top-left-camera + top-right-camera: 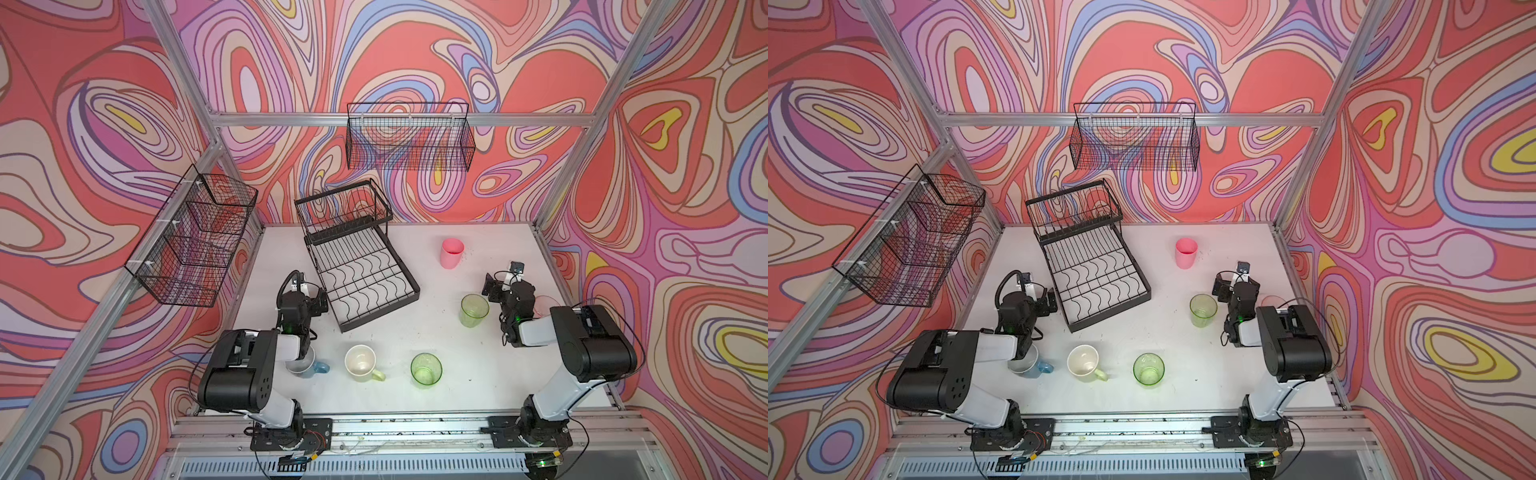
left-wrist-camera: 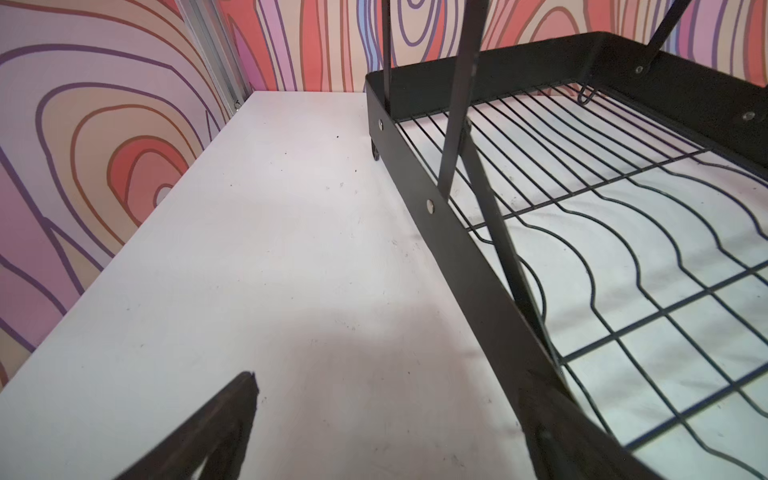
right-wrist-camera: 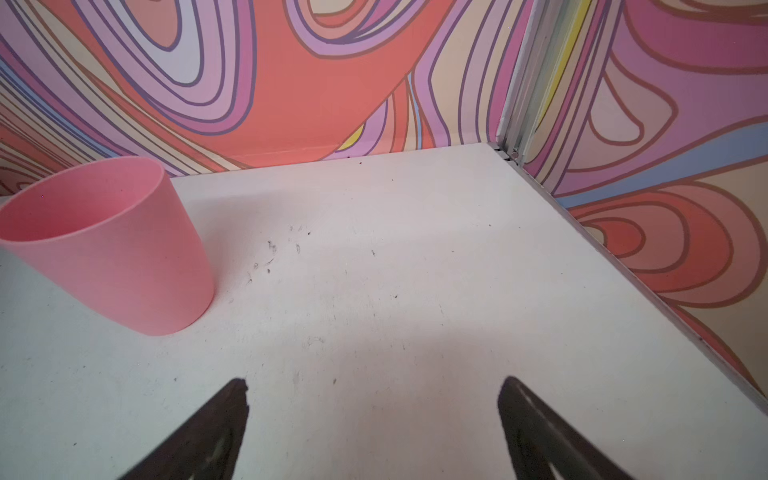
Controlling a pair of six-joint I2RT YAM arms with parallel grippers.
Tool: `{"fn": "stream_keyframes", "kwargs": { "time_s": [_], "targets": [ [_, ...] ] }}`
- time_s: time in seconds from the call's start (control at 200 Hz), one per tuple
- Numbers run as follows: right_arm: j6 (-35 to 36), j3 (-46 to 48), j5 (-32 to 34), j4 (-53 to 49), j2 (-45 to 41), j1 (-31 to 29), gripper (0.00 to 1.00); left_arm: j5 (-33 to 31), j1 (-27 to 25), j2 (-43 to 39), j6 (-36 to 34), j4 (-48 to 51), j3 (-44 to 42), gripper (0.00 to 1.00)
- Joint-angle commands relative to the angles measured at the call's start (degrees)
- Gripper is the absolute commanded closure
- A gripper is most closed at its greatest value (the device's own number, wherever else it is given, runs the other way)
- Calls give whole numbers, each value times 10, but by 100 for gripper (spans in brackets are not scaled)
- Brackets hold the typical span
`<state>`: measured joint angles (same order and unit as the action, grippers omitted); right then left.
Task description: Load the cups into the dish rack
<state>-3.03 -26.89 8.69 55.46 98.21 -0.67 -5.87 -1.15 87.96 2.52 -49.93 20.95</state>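
Right wrist view: right gripper (image 3: pixel 374 386) jaws wide apart, empty. Opaque pink tumbler (image 3: pixel 104 245) stands upright, axis vertical, ahead of the jaws, offset toward the dish rack (image 1: pixel 379 311). Right arm is nearer. Left gripper (image 2: pixel 390 395) jaws apart, empty, beside the rack.

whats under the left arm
A blue mug stands on the table under it: its handle and part of its pale inside show. The left arm covers the rest of the rim.

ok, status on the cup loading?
Left gripper open, empty, beside dish rack. Right gripper open, empty, pink tumbler close by, apart. Rack empty, no cup loaded. No obstruction seen.
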Motion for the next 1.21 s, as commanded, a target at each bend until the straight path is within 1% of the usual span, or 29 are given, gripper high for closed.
{"fn": "stream_keyframes", "kwargs": {
  "time_s": [0.0,0.831,0.921,0.976,1.202],
  "targets": [
    [5,4,-5,1,3,2,2,-2,-1,4,-10,-15,4,0],
    [4,3,-5,-2,4,2,1,-3,-1,4,-9,-15,4,0],
    [4,3,-5,-2,4,3,2,-1,-1,0,-9,4,9,0],
    [5,2,-6,-2,4,2,2,2,0,3,-10,-6,6,0],
    [5,3,-5,-1,4,2,2,-16,-9,5,-15,-10,7,0]
  ]
}}
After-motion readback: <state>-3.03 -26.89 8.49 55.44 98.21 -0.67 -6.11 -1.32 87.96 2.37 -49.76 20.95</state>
